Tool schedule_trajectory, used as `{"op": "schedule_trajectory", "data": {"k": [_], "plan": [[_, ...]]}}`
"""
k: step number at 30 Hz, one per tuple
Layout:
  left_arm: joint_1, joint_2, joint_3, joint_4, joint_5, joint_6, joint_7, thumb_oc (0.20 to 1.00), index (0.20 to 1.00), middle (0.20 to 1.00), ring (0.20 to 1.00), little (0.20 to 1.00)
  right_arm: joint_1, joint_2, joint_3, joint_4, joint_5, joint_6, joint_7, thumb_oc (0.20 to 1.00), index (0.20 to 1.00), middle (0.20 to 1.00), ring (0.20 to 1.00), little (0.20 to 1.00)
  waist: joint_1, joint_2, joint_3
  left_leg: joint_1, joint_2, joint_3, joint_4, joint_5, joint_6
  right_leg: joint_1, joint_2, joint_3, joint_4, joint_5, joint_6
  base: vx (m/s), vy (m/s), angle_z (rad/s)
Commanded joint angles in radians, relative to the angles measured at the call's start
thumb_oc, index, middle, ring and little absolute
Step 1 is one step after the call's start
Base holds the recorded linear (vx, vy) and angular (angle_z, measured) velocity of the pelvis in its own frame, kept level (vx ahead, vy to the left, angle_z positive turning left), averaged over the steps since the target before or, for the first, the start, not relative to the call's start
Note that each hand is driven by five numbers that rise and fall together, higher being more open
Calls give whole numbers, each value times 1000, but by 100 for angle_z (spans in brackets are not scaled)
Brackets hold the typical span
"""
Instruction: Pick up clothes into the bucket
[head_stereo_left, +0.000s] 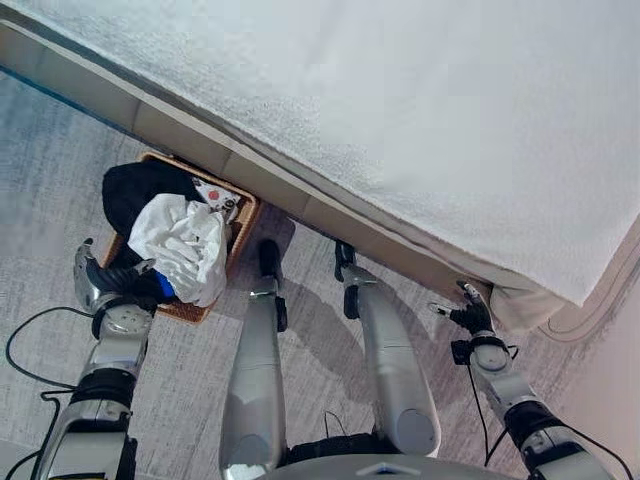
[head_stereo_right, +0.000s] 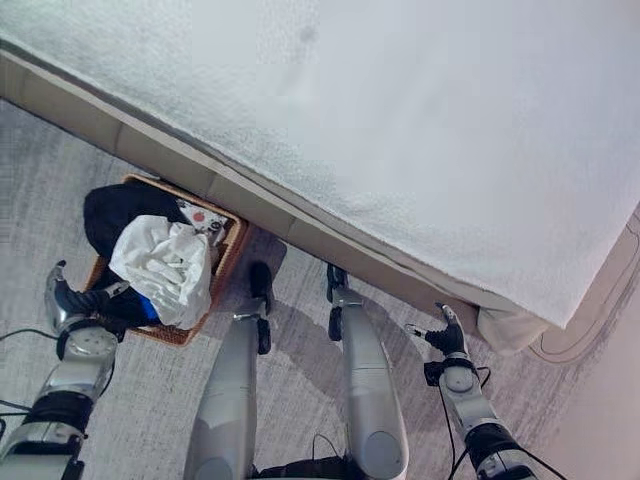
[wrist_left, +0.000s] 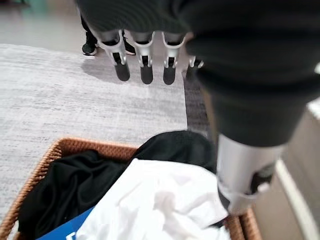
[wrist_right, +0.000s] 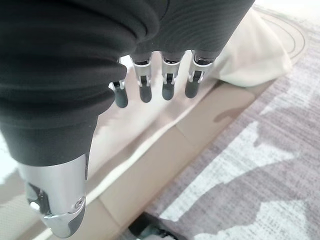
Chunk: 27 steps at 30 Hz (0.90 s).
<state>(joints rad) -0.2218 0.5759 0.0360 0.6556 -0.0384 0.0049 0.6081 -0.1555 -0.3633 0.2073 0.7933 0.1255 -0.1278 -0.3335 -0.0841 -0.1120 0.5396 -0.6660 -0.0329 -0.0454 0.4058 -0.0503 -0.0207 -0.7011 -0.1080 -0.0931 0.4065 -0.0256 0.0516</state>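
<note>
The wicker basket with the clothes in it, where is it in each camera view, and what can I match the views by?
Left eye view: basket at left, by the bed's base.
Right eye view: basket at left, again by the bed.
Left wrist view: basket rim along the bottom edge, past the left hand.
Right wrist view: basket absent.
Shared landmark: the white garment on top of the black clothes.

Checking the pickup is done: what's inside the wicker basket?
The wicker basket holds a white garment on top of black clothes, with something blue at the edge. Anything beneath is covered.
</note>
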Motion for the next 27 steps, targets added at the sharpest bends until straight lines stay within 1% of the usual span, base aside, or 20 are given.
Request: {"op": "schedule_trajectory", "data": {"k": [1,3,4,5,6,7,10,11,12,15,16,17,18,19,21,22,23,24,25,27], "plan": [[65,-55,51,-38,-78,-78,5,1000,1000,1000,1000,1000,43,-52,-37,40,-28,31,0,1000,1000,1000,1000,1000,20,60,-20,65,-20,-7,-96,73,10,102,-20,-10,-84,63,45,81,-19,4],[95,-97,47,-65,-143,-119,-58,1000,1000,1000,1000,1000,49,-50,-47,61,-42,41,8,1000,1000,1000,1000,1000,26,73,-35,137,-27,-11,-122,70,10,179,-22,-8,-103,57,46,120,-7,8],[82,-111,40,-16,-192,-146,-94,1000,1000,1000,1000,1000,45,-48,-49,76,-45,40,13,1000,1000,1000,1000,1000,24,79,-43,172,-26,-11,-132,69,10,212,-23,-7,-107,52,46,163,0,11],[88,-136,35,-14,-283,-187,-144,1000,1000,1000,1000,1000,49,-48,-55,80,-49,41,20,1000,1000,1000,1000,1000,27,88,-57,215,-29,-15,-149,68,9,251,-24,-10,-116,45,46,220,-4,13],[106,-175,19,5,-369,-212,-234,1000,1000,1000,1000,1000,56,-49,-62,106,-59,40,35,1000,1000,1000,1000,1000,28,101,-85,280,-32,-18,-177,64,9,312,-25,-10,-132,38,47,164,-6,8],[106,-175,19,5,-369,-212,-234,1000,1000,1000,1000,1000,56,-49,-62,106,-59,40,35,1000,1000,1000,1000,1000,27,101,-86,279,-33,-18,-180,68,9,311,-25,-11,-136,42,47,156,-6,3],[134,-231,5,58,-435,-217,-328,1000,1000,1000,1000,1000,72,-40,-75,146,-74,38,57,1000,1000,1000,1000,1000,31,119,-138,372,-32,-23,-234,67,4,400,-20,-16,-183,36,51,159,-26,5],[151,-259,-22,82,-406,-211,-347,1000,1000,1000,1000,1000,79,-25,-81,175,-63,35,76,1000,1000,1000,1000,1000,33,127,-177,416,-28,-24,-268,71,2,445,-18,-24,-219,36,53,142,-45,2],[151,-259,-23,82,-405,-211,-347,1000,1000,1000,1000,1000,80,-25,-81,175,-63,35,76,1000,1000,1000,1000,1000,33,127,-176,420,-27,-24,-270,71,2,448,-18,-25,-221,37,53,145,-53,2],[171,-290,-48,131,-376,-197,-381,1000,1000,1000,1000,1000,95,-6,-88,205,-43,29,104,1000,1000,1000,1000,1000,37,136,-232,478,-23,-27,-310,77,-2,511,-5,-33,-275,37,53,127,-52,0],[180,-309,-51,180,-365,-182,-398,1000,1000,1000,1000,1000,103,11,-95,226,-15,27,125,1000,1000,1000,1000,1000,38,138,-267,510,-19,-28,-328,76,-4,545,5,-37,-296,34,52,134,-61,0],[180,-309,-51,180,-365,-183,-398,1000,1000,1000,1000,1000,103,11,-95,225,-15,27,125,1000,1000,1000,1000,1000,38,138,-266,512,-19,-28,-329,77,-4,547,5,-37,-296,34,52,156,-86,1],[183,-317,-57,249,-322,-162,-425,1000,1000,1000,1000,1000,109,24,-97,249,10,28,156,1000,1000,1000,1000,1000,38,137,-301,540,-13,-28,-334,71,-4,576,10,-37,-303,26,50,83,-42,0],[183,-317,-57,250,-322,-162,-425,1000,1000,1000,1000,1000,109,24,-97,250,11,28,156,1000,1000,1000,1000,1000,38,137,-300,541,-13,-28,-334,71,-4,577,10,-37,-304,26,50,119,-60,1],[185,-322,-70,326,-265,-144,-447,1000,1000,1000,1000,1000,113,37,-92,276,18,36,183,1000,1000,1000,1000,1000,39,133,-331,567,-9,-26,-335,62,-4,606,15,-36,-307,17,46,125,-57,3],[191,-328,-78,396,-217,-124,-461,1000,1000,1000,1000,1000,119,43,-87,293,16,42,206,1000,1000,1000,1000,1000,41,129,-357,593,-7,-24,-333,52,-4,636,19,-35,-315,10,43,129,-56,3],[190,-329,-78,397,-217,-124,-461,1000,1000,1000,1000,1000,119,43,-87,293,16,42,206,1000,1000,1000,1000,1000,41,129,-357,594,-7,-24,-333,52,-4,637,19,-35,-316,10,43,156,-64,3],[198,-335,-88,439,-175,-110,-479,1000,1000,1000,1000,1000,122,48,-83,305,10,50,221,1000,1000,1000,1000,1000,44,123,-381,616,-5,-21,-333,42,-4,662,21,-35,-329,8,42,73,-31,2],[198,-336,-88,440,-175,-110,-479,1000,1000,1000,1000,1000,122,47,-83,305,10,50,221,1000,1000,1000,1000,1000,44,123,-380,617,-5,-21,-333,41,-4,663,21,-35,-330,8,42,116,-45,0],[211,-344,-116,483,-106,-94,-506,1000,1000,1000,1000,1000,125,52,-84,337,11,59,242,1000,1000,1000,1000,1000,47,118,-404,633,-3,-18,-330,32,-4,689,24,-36,-349,8,42,89,-29,-1]]}}
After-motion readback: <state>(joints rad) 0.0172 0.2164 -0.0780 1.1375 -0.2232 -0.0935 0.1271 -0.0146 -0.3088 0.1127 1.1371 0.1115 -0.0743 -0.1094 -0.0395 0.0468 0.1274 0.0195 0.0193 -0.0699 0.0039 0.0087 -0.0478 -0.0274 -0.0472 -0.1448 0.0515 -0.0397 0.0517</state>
